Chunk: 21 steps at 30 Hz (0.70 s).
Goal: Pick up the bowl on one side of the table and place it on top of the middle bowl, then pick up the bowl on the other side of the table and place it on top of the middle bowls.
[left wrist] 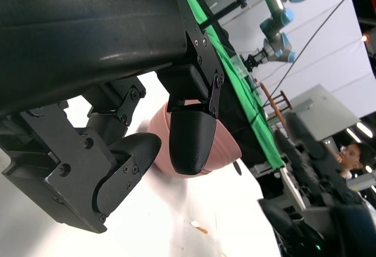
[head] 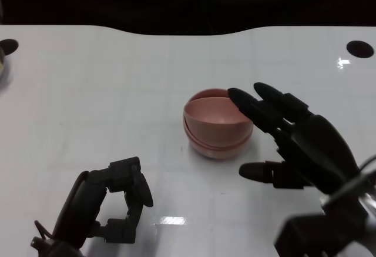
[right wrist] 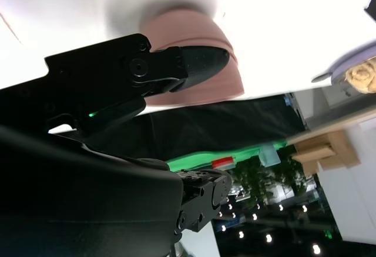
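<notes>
Stacked pink bowls at table centre; both hands are being held empty.

A stack of pink, round, smooth-walled bowls (head: pixel 217 124) is sitting near the middle of the glossy white table (head: pixel 106 92), the upper bowls tilted slightly within the lowest. The black right hand (head: pixel 294 142) is being held at about 4 o'clock from the stack, fingers spread and extended, fingertips (head: pixel 241 98) overlapping the rim at 2 o'clock; contact cannot be told. The black left hand (head: pixel 114 201) is being held at about 7 o'clock, well apart from the stack, fingers curled inward around nothing. A dark round hole (head: pixel 359 48) is showing at the table's 2 o'clock corner.
</notes>
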{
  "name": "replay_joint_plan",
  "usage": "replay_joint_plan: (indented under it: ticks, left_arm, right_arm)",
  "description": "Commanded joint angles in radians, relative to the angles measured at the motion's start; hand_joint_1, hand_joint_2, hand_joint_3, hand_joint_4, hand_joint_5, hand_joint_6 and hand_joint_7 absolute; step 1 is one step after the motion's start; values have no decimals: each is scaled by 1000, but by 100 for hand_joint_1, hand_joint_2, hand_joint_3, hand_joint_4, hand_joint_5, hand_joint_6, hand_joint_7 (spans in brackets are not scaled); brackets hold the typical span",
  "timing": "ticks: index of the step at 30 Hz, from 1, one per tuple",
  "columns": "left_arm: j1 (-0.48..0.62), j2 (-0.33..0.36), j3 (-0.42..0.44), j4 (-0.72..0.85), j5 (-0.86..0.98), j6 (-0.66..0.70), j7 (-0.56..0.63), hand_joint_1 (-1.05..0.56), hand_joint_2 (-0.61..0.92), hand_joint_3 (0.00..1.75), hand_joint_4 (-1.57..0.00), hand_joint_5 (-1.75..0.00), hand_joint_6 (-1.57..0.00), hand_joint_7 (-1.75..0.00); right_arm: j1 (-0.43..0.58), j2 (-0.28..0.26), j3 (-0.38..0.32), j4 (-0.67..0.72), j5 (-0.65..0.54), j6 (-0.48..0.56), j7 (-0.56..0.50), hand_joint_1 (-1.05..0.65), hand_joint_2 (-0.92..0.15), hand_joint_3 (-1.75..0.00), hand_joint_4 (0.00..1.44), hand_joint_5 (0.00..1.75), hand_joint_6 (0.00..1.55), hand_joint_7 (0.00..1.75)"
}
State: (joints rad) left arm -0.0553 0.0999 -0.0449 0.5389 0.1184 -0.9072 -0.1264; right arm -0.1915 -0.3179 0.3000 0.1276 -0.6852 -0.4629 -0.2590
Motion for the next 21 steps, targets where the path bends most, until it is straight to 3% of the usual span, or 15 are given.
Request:
replay_joint_plan:
  ticks: [1,2,5,7,9,14,15,17,19,20,21]
  left_arm:
    - [-3,11,3,15,8,-18,16,2,30,150,-92,-168,-84,-153]
    - [-3,10,3,15,6,-17,16,2,30,150,-93,-169,-84,-153]
    - [-5,9,3,17,4,-15,16,2,30,150,-93,-169,-84,-153]
    - [-7,11,4,19,10,-19,19,2,30,150,-93,-169,-84,-153]
    - [-8,12,5,22,16,-24,23,2,30,149,-93,-168,-84,-152]
    - [-10,13,4,27,20,-28,29,1,31,149,-94,-168,-84,-152]
    - [-6,14,3,20,12,-21,22,2,31,149,-94,-168,-84,-152]
    - [0,16,0,9,-4,-7,10,3,31,150,-93,-169,-84,-153]
    - [3,16,-1,5,-13,-4,6,3,31,150,-93,-169,-84,-153]
    - [3,17,-1,6,-15,-6,6,3,31,150,-93,-169,-84,-153]
    - [2,18,-1,7,-14,-9,8,3,30,151,-93,-169,-84,-153]
  right_arm:
    - [101,-22,-37,-5,40,-100,-75,-61,-92,-12,20,30,24,12]
    - [122,-19,-46,-8,43,-116,-89,-59,-92,-11,9,58,24,15]
    - [167,-9,-66,-9,33,-152,-134,-57,-92,-15,2,85,28,20]
    - [189,-6,-77,-4,30,-178,-159,-56,-92,-16,2,88,29,21]
    - [210,-4,-86,1,33,-203,-181,-45,-92,-12,9,91,35,24]
    - [214,-1,-92,8,28,-218,-190,-41,-92,-11,11,92,37,25]
    - [244,23,-99,4,71,-235,-202,-37,-92,-12,18,95,43,29]
    - [285,64,-112,8,131,-274,-227,-20,-92,-16,49,100,66,45]
    - [299,84,-118,26,151,-320,-244,-10,-89,-26,62,108,73,61]
    - [300,91,-121,40,155,-343,-251,-8,-85,-34,64,112,72,70]
    - [302,98,-125,53,159,-362,-255,-4,-71,-59,67,121,73,80]
